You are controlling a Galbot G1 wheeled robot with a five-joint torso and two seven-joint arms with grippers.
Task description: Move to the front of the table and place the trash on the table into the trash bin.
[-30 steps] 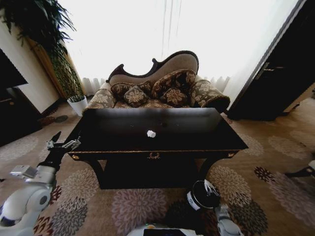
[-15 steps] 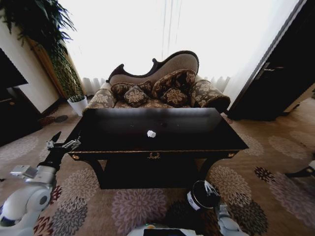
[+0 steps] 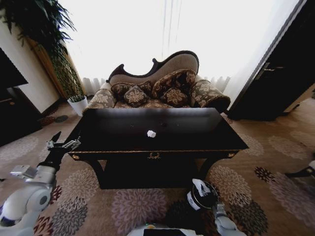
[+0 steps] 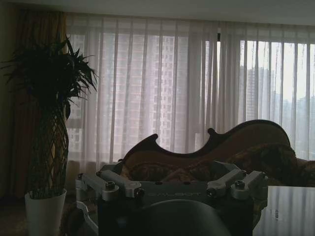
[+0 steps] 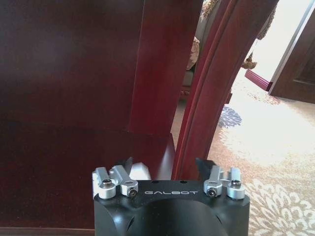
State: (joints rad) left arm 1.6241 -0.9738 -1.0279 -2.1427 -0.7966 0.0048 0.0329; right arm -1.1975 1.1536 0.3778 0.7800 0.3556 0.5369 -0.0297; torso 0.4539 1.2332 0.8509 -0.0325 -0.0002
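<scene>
The glossy black table stands right in front of me. One crumpled white paper wad of the trash lies near the middle of its top. The small dark trash bin with a white label sits on the carpet by the table's front right leg. My right gripper hangs low over the bin. In the right wrist view this gripper is open, facing the table's leg, with a small white bit beside one finger. My left gripper is open, level with the table's left end.
A patterned sofa with cushions stands behind the table. A white plant pot with a tall plant is at the back left. A dark door is at the right. Flowered carpet lies before the table.
My right gripper has shifted slightly left over the trash bin. The left arm, the paper wad and the camera have not moved.
</scene>
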